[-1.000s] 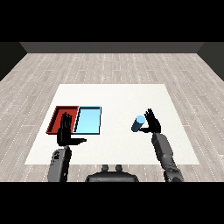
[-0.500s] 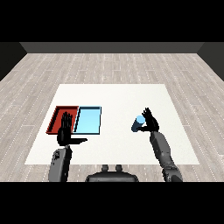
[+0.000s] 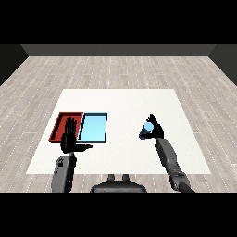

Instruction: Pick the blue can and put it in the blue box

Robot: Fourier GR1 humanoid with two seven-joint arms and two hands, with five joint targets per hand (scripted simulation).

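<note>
The blue can point(image 3: 146, 129) stands on the white table right of centre. My right hand point(image 3: 154, 129) is against its right side with fingers curling round it. The light blue tray point(image 3: 94, 127) lies left of centre, beside the red tray point(image 3: 61, 123). My left hand point(image 3: 69, 137) is held upright with straight fingers and thumb out, in front of the red tray's near edge. It holds nothing.
The white table point(image 3: 120, 104) stretches wide behind the trays and the can. Bare table lies between the light blue tray and the can. A grey plank floor surrounds the table.
My right hand has moved left toward the can and its fingers have closed round it. The left hand has stayed where it was.
</note>
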